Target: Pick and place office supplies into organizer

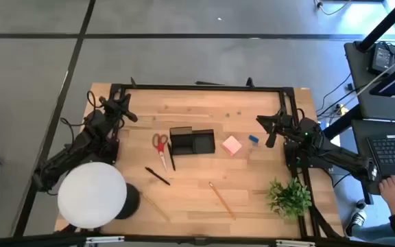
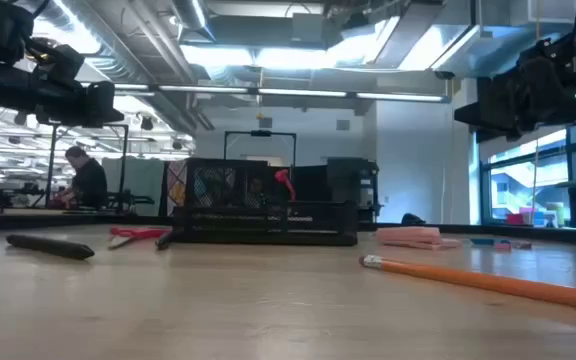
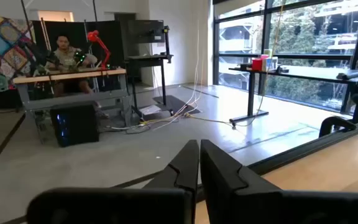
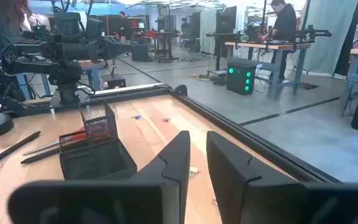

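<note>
Overhead, black organizer (image 1: 192, 141) mid-table, scissors (image 1: 160, 145) at its nine o'clock, pink note block (image 1: 232, 145) at three — left gripper (image 1: 130, 115) closed, empty, right gripper (image 1: 264, 123) slightly parted, holding nothing.

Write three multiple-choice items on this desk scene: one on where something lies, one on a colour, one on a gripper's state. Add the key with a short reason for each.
1. Where do the red-handled scissors lie relative to the black mesh desk organizer?
A. Inside it
B. On the wooden table beside it, on the left arm's side
C. Under the green plant

2. What colour is the square sticky-note block?
A. Pink
B. Green
C. White

3. How is the left gripper?
A. Shut on a pencil
B. Wide open
C. Shut, holding nothing

Key: 1 B, the high view shows the scissors flat on the table next to the organizer's wall. 2 A, the block shows pink between the organizer and a small blue piece. 3 C, the left wrist view shows its fingers pressed together with nothing between them.
</note>
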